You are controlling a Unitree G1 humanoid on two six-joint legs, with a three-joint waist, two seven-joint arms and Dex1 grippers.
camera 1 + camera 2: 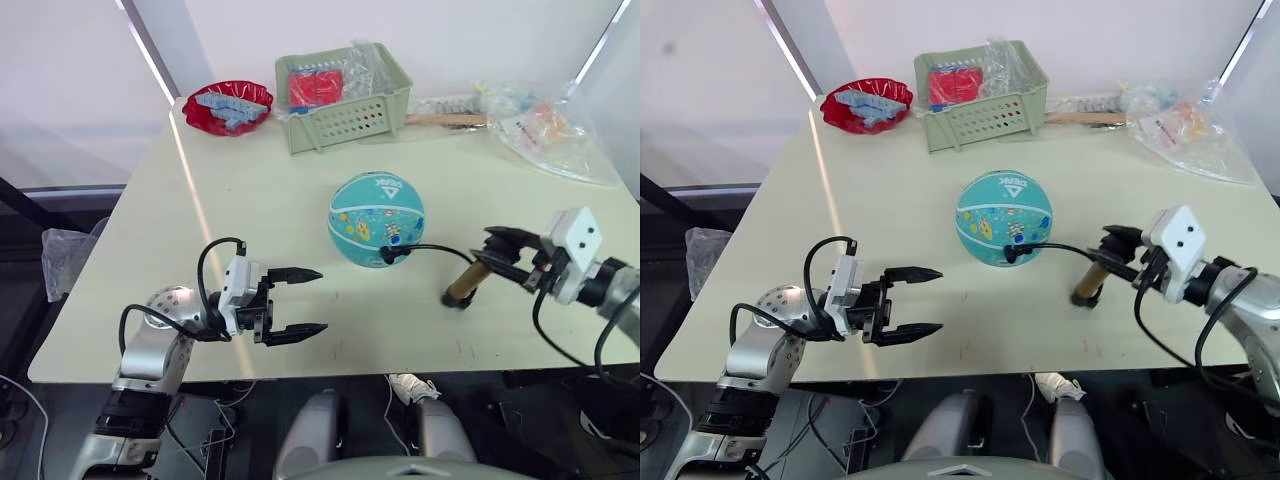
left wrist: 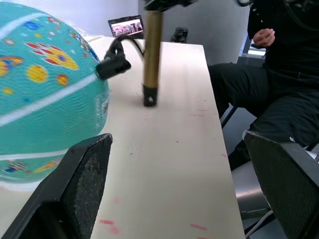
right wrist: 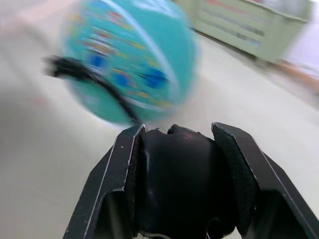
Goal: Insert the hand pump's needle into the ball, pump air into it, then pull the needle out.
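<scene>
The teal-blue ball (image 1: 376, 218) sits round on the middle of the table. The hand pump (image 1: 466, 282), a bronze cylinder, stands tilted to its right with its lower end on the table. My right gripper (image 1: 497, 256) is shut on the pump's black top, which fills the space between its fingers (image 3: 117, 174) in the right wrist view. The black hose (image 1: 435, 249) arcs from the pump to a small black fitting (image 2: 112, 65) pressed against the ball's right side; the needle itself is hidden. My left gripper (image 1: 303, 301) stands open and empty, left of and nearer than the ball.
A green basket (image 1: 345, 118) with a red packet stands at the back. Beside it is a red dish (image 1: 228, 107) holding blue pieces. Clear bags (image 1: 545, 130) lie at the back right. A seated person (image 2: 289, 74) shows beyond the table's edge in the left wrist view.
</scene>
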